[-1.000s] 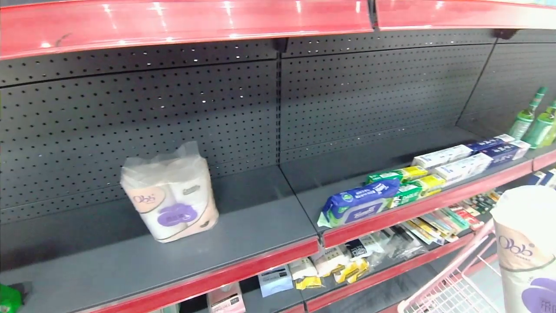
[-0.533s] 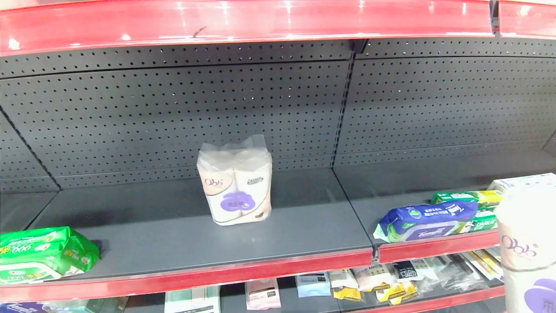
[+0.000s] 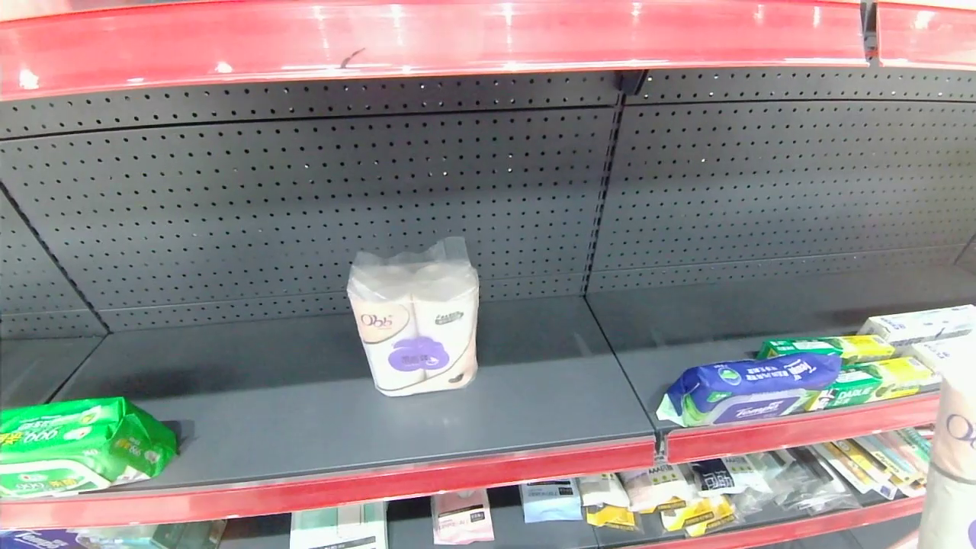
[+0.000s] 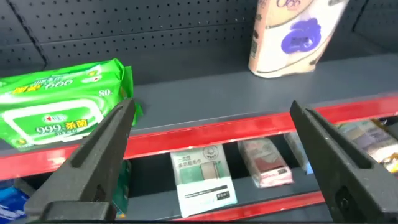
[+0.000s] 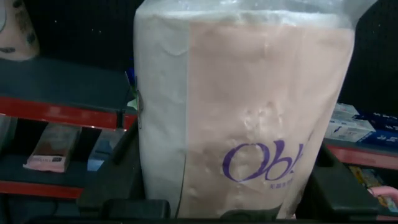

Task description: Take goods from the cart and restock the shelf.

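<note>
The right gripper [image 5: 227, 177] has its two dark fingers pressed against opposite sides of a pack of toilet rolls [image 5: 249, 106]. It holds the pack upright, and the wrap is cream and white with purple lettering low on the front. Seen from the head, this held pack sits at the far right edge, in front of the red shelf lips.

The left gripper [image 4: 211, 109] is spread wide with nothing between its fingers. It hangs just in front of the red lip of the shelf [image 3: 267, 404].

On the grey board of that shelf a second pack of toilet rolls [image 3: 414, 316] stands upright near the middle, set back towards the perforated rear panel. It is well apart from everything else. A green pack of wipes [image 3: 76, 442] lies flat at the left end, close to the front edge.

On the next bay to the right a blue pack of wipes [image 3: 751, 385] lies along the front lip. Green and yellow boxes [image 3: 854, 349] are lined up just beside it, with white boxes farther right.

Small packets [image 3: 656, 496] lie in a row on the lower shelf underneath.
</note>
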Available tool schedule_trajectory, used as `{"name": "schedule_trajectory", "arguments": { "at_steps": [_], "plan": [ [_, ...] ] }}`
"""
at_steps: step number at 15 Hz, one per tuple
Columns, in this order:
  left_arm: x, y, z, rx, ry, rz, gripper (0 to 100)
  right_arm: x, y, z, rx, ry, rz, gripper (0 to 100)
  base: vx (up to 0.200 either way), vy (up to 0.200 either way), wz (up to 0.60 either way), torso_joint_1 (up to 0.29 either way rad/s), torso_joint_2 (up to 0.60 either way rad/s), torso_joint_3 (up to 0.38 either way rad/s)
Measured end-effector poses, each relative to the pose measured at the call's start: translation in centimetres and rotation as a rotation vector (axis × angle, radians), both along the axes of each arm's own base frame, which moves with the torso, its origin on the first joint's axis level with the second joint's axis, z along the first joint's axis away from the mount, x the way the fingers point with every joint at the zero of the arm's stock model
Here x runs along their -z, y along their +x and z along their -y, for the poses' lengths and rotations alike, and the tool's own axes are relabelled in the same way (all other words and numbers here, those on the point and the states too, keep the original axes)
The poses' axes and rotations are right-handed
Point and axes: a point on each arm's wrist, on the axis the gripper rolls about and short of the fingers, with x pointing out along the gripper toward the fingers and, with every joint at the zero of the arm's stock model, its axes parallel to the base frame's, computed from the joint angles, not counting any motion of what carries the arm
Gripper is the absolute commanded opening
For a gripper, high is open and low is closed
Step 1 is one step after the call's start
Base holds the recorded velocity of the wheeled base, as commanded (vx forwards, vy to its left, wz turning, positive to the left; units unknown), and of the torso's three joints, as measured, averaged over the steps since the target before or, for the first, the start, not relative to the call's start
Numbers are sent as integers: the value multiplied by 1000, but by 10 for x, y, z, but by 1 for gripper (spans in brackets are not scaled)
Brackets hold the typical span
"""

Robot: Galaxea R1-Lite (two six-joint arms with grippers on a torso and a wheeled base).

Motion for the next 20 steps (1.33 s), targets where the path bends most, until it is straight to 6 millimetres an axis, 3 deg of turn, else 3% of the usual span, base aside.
{"name": "schedule_trajectory", "arguments": {
  "at_steps": [2, 5, 7, 9, 14, 20],
  "plan": [
    [-11, 1, 0, 25, 2, 1, 100, 2, -4, 1, -1, 7, 22, 0, 0, 0, 0, 0, 0, 0],
    [-61, 13, 0, 32, -37, 35, 100, 8, -7, 2, -3, 16, 30, 0, 0, 0, 0, 0, 0, 0],
    [-92, 43, 1, 10, -32, -15, 100, 11, -7, 2, -5, 24, 29, 0, 0, 0, 0, 0, 0, 0],
    [-105, 80, 0, -9, -3, -101, 100, 12, -8, 2, -3, 28, 30, 0, 0, 0, 0, 0, 0, 0],
    [-96, 170, -4, 274, 148, -336, 100, 10, -6, 2, 6, 22, 23, 0, 0, 0, 0, 0, 0, 0],
    [-78, 266, -12, 751, 184, -270, 100, 3, 0, 0, 22, 1, -1, 0, 0, 0, 0, 0, 0, 0]
  ]
}}
